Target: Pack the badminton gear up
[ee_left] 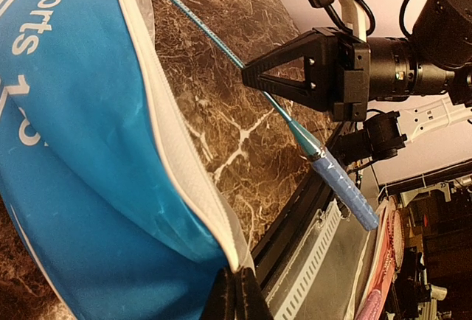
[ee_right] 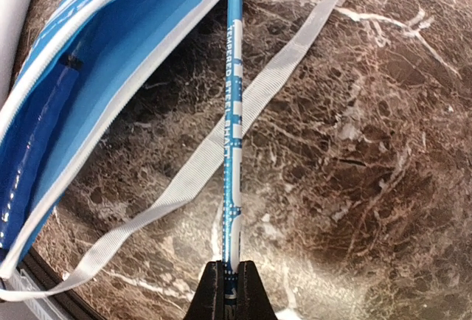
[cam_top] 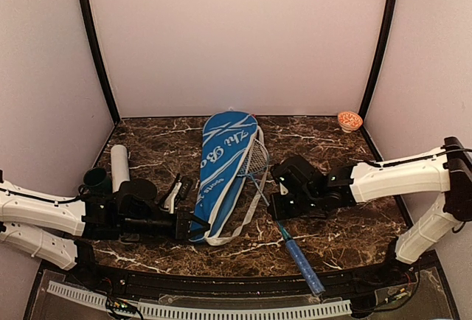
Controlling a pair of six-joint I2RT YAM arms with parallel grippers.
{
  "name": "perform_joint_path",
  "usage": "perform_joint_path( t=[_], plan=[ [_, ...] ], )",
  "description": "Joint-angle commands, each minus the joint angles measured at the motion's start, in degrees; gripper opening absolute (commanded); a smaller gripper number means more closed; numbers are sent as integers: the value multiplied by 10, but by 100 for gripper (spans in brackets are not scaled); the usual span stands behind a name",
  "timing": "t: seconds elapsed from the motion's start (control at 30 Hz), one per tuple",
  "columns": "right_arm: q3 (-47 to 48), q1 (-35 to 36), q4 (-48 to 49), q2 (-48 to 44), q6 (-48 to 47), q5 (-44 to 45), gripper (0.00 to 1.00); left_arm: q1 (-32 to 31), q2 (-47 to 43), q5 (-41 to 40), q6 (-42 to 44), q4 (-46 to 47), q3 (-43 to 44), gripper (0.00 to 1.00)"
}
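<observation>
At table's 9 o'clock, black cup, contents not visible; white tube just beside it at its 2 o'clock. My left claw clenched on white edge of blue cover, mouth open. Head of racket partly inside cover, handle pointing 5 o'clock. My right claw clamped on racket shaft. At 1 o'clock, orange bowl

A dark brown marble tabletop with white veins is filling the floor of a pale-walled enclosure. A small orange-patterned bowl is sitting upright in the far right corner, close to a black corner post. A small dark cup is standing upright near the left edge. A white slotted strip is running along the near edge.
</observation>
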Motion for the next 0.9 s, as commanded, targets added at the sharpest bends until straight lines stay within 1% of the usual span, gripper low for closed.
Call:
perform_joint_path(
  t=[0.0,0.23,0.37,0.5,0.67,0.87],
  plan=[
    [48,-7,84,29,8,19,0,5,-19,19,12,9,-1,0],
    [97,-40,142,120,22,-19,0,9,-10,33,11,9,-6,0],
    [122,-58,187,153,27,-48,0,11,-5,39,7,21,-21,0],
    [152,-62,219,180,22,-60,0,16,2,48,2,33,-33,0],
    [191,-63,235,210,20,-50,0,19,7,56,1,40,-40,0],
    [213,-64,270,252,32,-49,0,23,20,63,4,33,-43,0]
  ],
)
